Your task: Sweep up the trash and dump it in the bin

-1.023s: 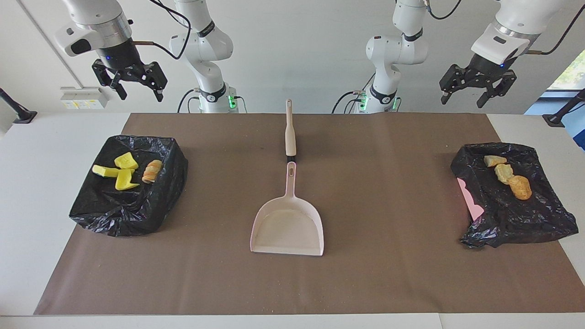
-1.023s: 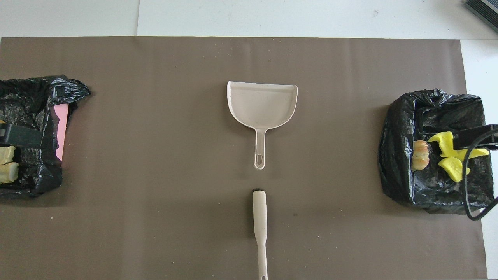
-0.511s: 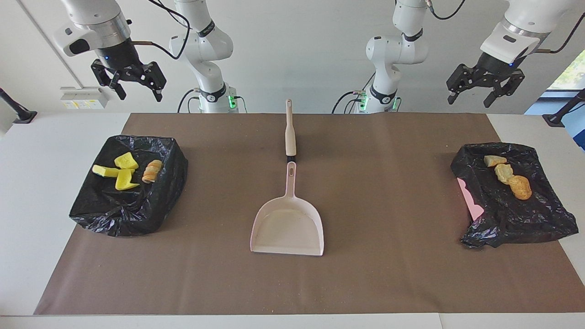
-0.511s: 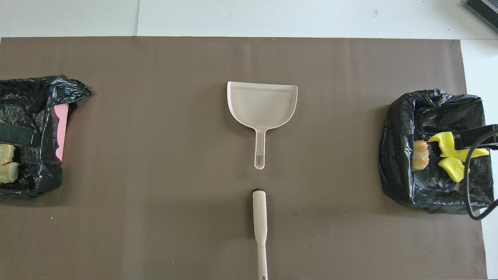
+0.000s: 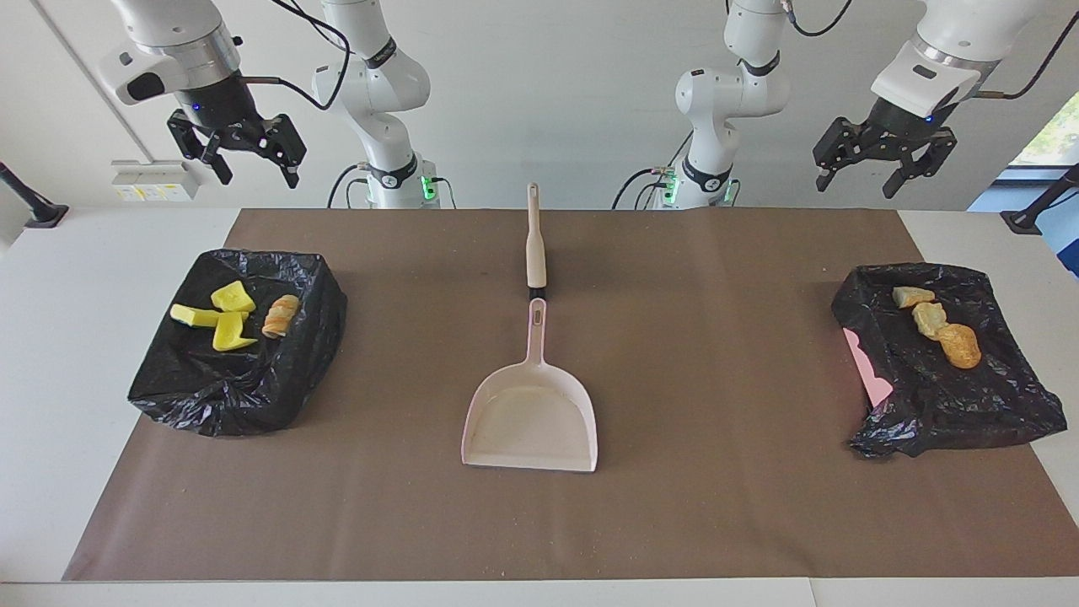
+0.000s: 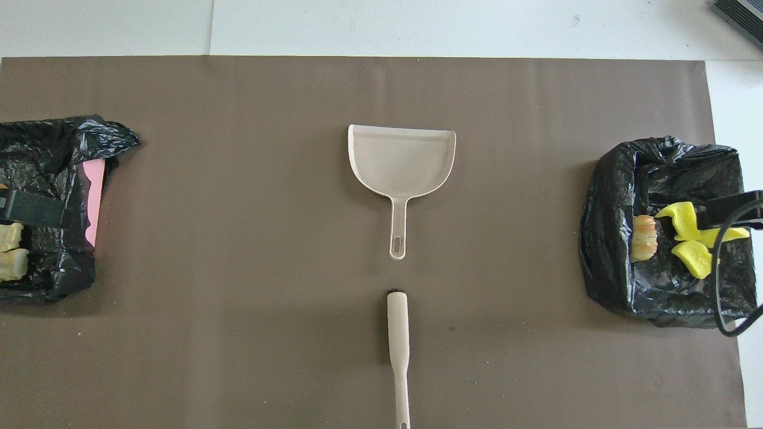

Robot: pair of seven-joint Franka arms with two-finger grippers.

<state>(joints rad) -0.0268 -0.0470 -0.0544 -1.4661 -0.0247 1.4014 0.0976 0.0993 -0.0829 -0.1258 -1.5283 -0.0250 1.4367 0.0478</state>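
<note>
With all the trash lying in the two bag-lined bins, yellow chunks (image 5: 221, 317) in one, nugget (image 5: 959, 346) in the other, I judge the job finished; I hold both released claws, left (image 5: 882, 165) and right (image 5: 238, 156), high and clear.

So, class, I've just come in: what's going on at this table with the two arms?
Nothing is being handled now. The left gripper and right gripper hang open above the table ends, holding nothing. The trash scraps lie in two black-lined bins: yellow chunks in one bin, brownish pieces in the other. The empty dustpan and brush lie mid-table.
</note>
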